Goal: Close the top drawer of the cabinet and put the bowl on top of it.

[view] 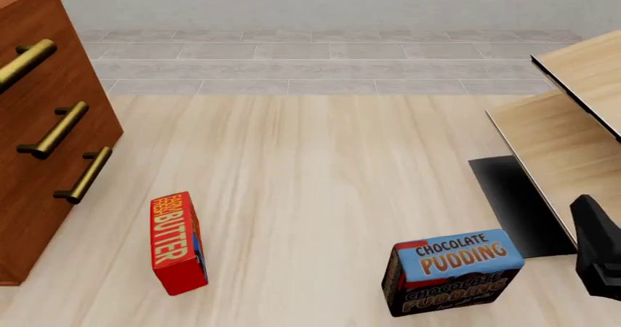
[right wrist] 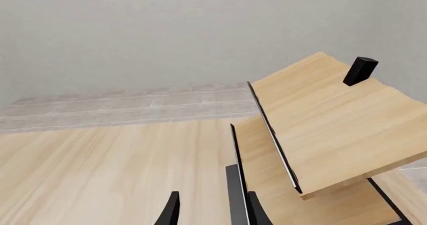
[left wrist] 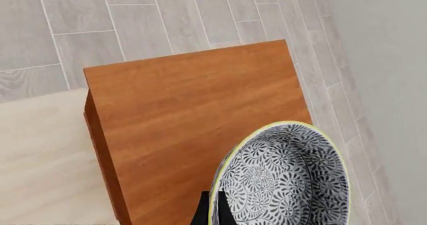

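Bowl: the patterned bowl (left wrist: 283, 177), white with dense grey-black flowers and a thin yellow-green rim, is seen in the left wrist view above the flat top of the cabinet (left wrist: 193, 120); if it touches the top or hangs over it, I cannot tell.
Left gripper: the left gripper (left wrist: 213, 212) shows only two dark finger tips, one on each side of the bowl's rim, so the jaws are closed on the rim.
Cabinet: in the front view it stands at the left edge of the desk (view: 321, 174), reddish-brown, with three brass bar handles.
Top drawer: the top drawer (view: 25, 58) lies flush with the two fronts below it, so it is closed.
Right gripper: the right gripper (right wrist: 210, 212) has its jaws apart and nothing between them, near a pale wooden shelf (right wrist: 320, 120).
Other things: a red butter box (view: 177, 243) and a chocolate pudding box (view: 451, 269) stand on the desk, well apart.
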`<action>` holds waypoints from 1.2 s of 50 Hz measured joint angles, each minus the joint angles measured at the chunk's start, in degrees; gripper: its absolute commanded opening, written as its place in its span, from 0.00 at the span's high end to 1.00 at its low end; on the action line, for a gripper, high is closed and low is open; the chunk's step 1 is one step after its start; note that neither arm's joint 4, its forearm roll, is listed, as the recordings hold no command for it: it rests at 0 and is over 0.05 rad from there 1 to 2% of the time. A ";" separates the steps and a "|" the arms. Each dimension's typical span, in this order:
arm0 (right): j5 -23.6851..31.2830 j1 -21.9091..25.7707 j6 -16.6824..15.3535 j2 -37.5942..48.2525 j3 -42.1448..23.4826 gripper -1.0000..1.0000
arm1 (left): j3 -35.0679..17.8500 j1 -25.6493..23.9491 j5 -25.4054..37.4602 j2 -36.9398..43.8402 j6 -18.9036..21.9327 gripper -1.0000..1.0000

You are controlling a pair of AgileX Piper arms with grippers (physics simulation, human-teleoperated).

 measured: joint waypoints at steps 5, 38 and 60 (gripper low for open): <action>-0.01 -0.03 0.03 0.00 0.01 0.00 | 0.47 0.21 0.00 0.31 -0.07 1.00; 0.16 -0.28 0.36 -0.23 -0.01 0.00 | 2.44 2.17 0.00 0.94 0.70 1.00; 0.34 -0.63 0.70 -0.55 0.00 0.00 | 2.91 2.05 0.00 0.90 0.75 1.00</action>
